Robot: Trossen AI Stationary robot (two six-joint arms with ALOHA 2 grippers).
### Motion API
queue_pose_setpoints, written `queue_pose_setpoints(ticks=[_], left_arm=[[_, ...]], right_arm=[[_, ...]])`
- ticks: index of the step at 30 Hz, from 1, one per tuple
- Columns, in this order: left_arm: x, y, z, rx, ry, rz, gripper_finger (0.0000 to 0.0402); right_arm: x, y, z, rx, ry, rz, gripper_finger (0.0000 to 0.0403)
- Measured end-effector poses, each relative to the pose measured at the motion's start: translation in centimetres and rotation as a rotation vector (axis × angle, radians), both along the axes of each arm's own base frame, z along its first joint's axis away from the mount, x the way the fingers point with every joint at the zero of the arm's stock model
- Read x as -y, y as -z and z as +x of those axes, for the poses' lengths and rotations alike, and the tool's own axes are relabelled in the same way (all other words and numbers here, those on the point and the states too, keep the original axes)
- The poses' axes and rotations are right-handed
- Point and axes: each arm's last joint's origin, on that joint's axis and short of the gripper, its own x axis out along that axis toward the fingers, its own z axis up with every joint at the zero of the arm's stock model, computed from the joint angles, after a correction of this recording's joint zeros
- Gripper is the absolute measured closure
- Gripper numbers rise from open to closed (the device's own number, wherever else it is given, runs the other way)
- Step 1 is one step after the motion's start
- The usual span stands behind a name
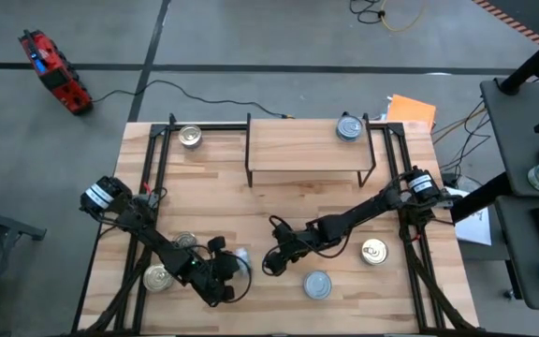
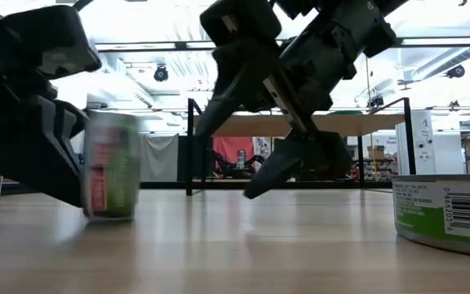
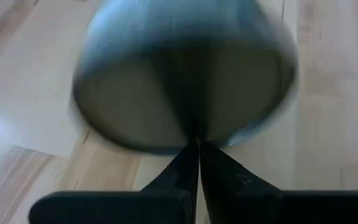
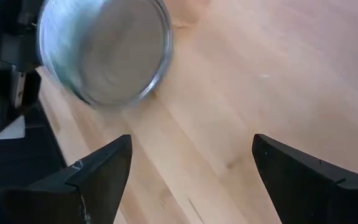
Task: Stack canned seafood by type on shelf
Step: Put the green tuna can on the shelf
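Note:
One tin [image 1: 242,261] of the canned seafood stands on its rim on the table near the front, blurred in the low view [image 2: 111,167]. My left gripper [image 1: 229,275], shut, is at its left side with the tips at the tin's flat face [image 3: 185,81]. My right gripper [image 1: 275,256] hangs open just right of the tin, its fingers [image 4: 98,174] on either side of bare wood, the tin [image 4: 104,50] ahead of them. The shelf [image 1: 307,150] stands at the far edge with one blue-topped tin [image 1: 349,127] on its right end. My left gripper has its shut fingertips [image 3: 196,152] against the lower part of the tin's flat face [image 3: 194,127], close to the rim. The fingers slant down at it from the table's left. The tin stands on edge, its rim on the wood, not pinched.
Other tins lie flat on the table: one left of the shelf [image 1: 191,137], two under the left arm [image 1: 183,243] [image 1: 160,277], a gold-topped one [image 1: 374,251] and a blue-topped one [image 1: 317,285] at the front right. Black frame rails run along both table sides.

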Motion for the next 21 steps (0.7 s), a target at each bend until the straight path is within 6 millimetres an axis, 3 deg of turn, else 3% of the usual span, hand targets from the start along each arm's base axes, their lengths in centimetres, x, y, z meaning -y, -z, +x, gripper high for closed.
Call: queue_pose_setpoints(ticks=[7,15,21], left_arm=[[0.1,-0.2,0.1,0.022,-0.011,-0.009,0.0401],[0.1,-0.2,0.2,0.029,-0.014,-0.012,0.0401],[0.1,-0.3,0.2,0.034,-0.016,-0.013,0.0401]], right_arm=[[-0.1,0.0,0.3,0.047,-0.037,-0.033,0.0070],[0.4,-1.3,1.4,0.187,-0.156,-0.338,0.0062],[0.3,-2.3,2.2,0.250,-0.234,-0.429,0.0060]])
